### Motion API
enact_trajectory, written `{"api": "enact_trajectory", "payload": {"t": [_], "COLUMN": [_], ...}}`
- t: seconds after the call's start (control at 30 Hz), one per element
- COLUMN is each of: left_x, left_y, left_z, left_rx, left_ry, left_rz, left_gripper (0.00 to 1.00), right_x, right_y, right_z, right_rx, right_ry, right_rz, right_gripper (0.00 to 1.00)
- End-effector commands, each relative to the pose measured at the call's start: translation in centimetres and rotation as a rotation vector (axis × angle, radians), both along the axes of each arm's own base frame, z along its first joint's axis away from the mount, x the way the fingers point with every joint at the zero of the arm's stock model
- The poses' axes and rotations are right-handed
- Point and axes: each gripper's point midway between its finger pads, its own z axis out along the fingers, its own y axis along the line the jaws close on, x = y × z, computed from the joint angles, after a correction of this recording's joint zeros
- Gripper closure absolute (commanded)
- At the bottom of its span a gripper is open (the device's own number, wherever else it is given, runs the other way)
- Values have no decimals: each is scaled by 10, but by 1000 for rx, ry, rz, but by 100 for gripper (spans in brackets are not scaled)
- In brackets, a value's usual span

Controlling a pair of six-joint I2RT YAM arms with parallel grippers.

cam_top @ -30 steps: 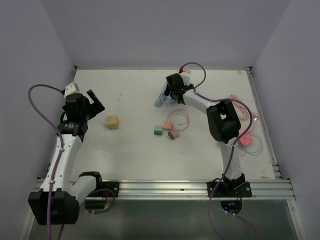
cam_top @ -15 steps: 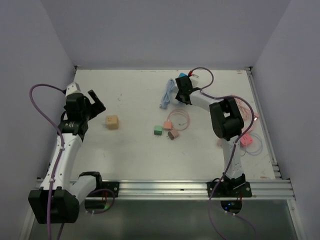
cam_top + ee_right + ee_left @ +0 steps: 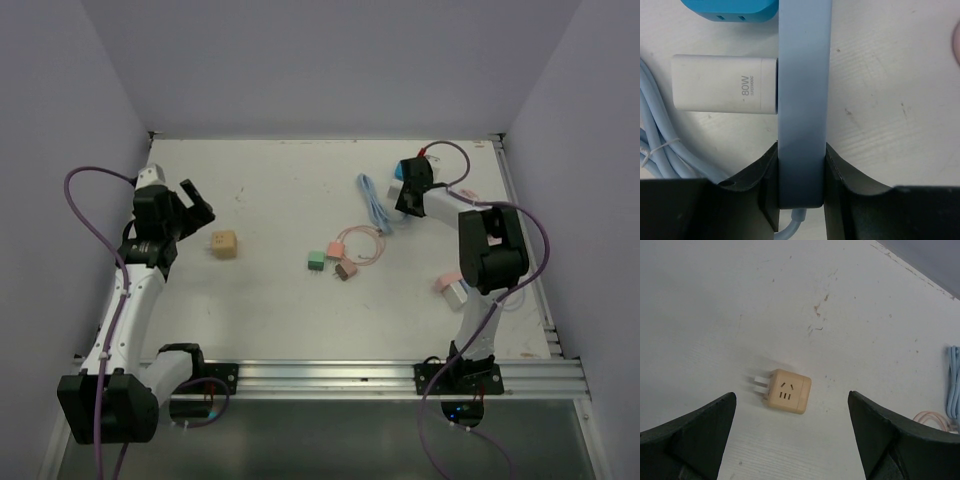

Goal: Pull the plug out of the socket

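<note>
My right gripper (image 3: 801,175) is shut on the end of a pale blue socket strip (image 3: 802,75), seen edge-on. A white 80W plug (image 3: 725,83) and a bright blue plug (image 3: 730,10) stick out of the strip's left side. The strip's pale blue cable (image 3: 660,160) trails off to the left. In the top view this gripper (image 3: 410,192) is at the back right, with the blue plug (image 3: 402,171) beside it. My left gripper (image 3: 791,412) hangs open above a tan cube adapter (image 3: 787,390) and holds nothing.
The pale blue cable (image 3: 375,203) lies left of the right gripper. A pink cable loop (image 3: 360,243) sits mid-table with green (image 3: 316,260), pink (image 3: 335,252) and brown (image 3: 347,270) adapters. A pink strip (image 3: 455,290) lies under the right arm. The tan cube (image 3: 225,244) is at left.
The right gripper has shut on the socket strip and swung it from the back middle to the back right, dragging the blue cable along. The left arm barely moved.
</note>
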Motion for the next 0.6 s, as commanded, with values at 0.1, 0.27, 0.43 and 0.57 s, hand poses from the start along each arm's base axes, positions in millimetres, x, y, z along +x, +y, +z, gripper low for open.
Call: {"api": "enact_trajectory", "payload": {"t": [0.1, 0.27, 0.43, 0.57], "left_x": [8, 11, 13, 14], "left_y": [-5, -16, -32, -47], "left_z": [6, 6, 4, 4], "left_rx": [7, -13, -48, -76], "left_ry": [-47, -61, -71, -79], "left_rz": [-60, -124, -211, -278], "left_gripper": [4, 4, 4, 4], "right_x": [-34, -80, -117, -138], "right_y": [11, 47, 83, 121], "right_z": [18, 7, 2, 9], "right_rx": [7, 40, 77, 142], "right_ry": [-2, 32, 12, -29], "right_rz": [169, 304, 405, 498], "right_gripper": [100, 100, 100, 100]}}
